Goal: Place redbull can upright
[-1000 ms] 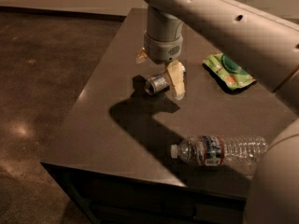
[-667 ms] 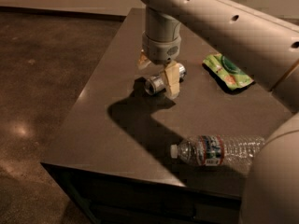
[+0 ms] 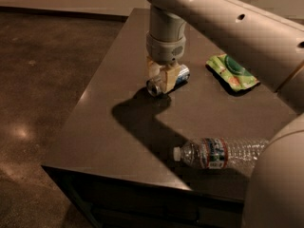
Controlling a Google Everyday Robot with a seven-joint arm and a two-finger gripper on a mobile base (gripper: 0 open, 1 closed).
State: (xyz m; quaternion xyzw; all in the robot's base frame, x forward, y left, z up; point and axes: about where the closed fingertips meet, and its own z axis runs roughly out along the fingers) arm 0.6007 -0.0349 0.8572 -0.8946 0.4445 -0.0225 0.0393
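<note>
The redbull can [image 3: 182, 74] lies on its side on the dark table [image 3: 107, 108], near the middle. Its silver end faces the front left and its blue and silver side points to the back right. My gripper [image 3: 161, 78] reaches straight down from the arm onto the middle of the can. One cream finger [image 3: 169, 80] is in front of the can and the other [image 3: 152, 69] is behind it. The fingers are closing toward the can's sides. The can still rests on the table.
A clear plastic water bottle [image 3: 223, 153] with a red-blue label lies on its side near the table's front right edge. A green snack packet [image 3: 232, 71] lies at the back right. The table's left edge drops to a dark floor [image 3: 42, 80].
The gripper has stayed over the can and its fingers have closed in from a wide spread toward the can's sides. The can has stayed lying down.
</note>
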